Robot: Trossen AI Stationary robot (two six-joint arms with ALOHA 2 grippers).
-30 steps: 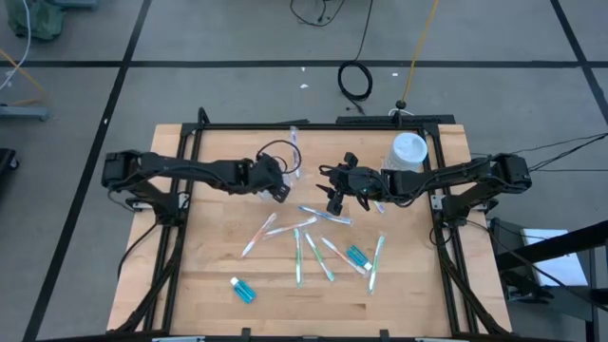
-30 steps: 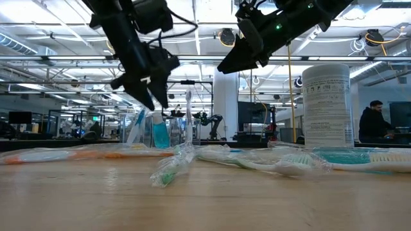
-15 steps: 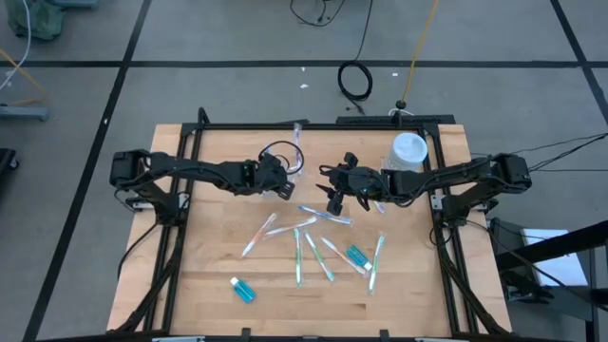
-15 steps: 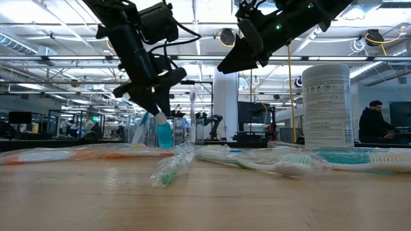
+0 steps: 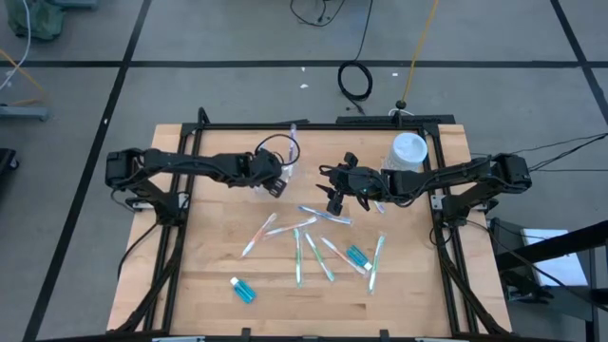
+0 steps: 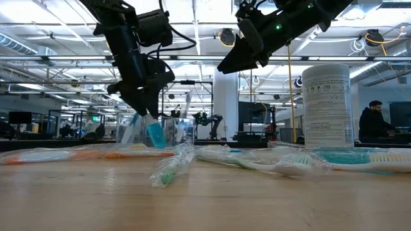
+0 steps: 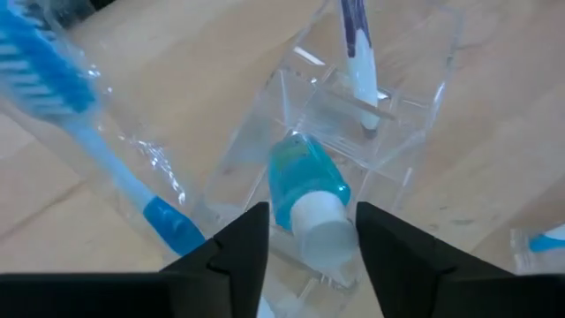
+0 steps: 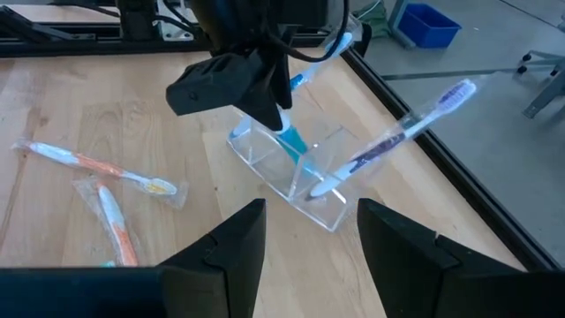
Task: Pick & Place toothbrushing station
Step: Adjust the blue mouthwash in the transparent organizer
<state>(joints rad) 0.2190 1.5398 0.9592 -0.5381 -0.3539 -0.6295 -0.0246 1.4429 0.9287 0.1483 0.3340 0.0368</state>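
My left pincer (image 7: pixel 303 243) hangs over the clear holder (image 7: pixel 371 132) at the worktop's far side, fingers apart around a blue tube (image 7: pixel 305 181), cap up; if the tube catches the divider it may tip. My right pincer (image 5: pixel 334 199) waits open nearby

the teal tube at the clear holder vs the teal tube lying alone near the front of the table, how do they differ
The tube at the holder stands tilted inside the clear holder, cap up between the left gripper fingers. The lone tube lies flat on bare wood, untouched. Both are teal with white caps.
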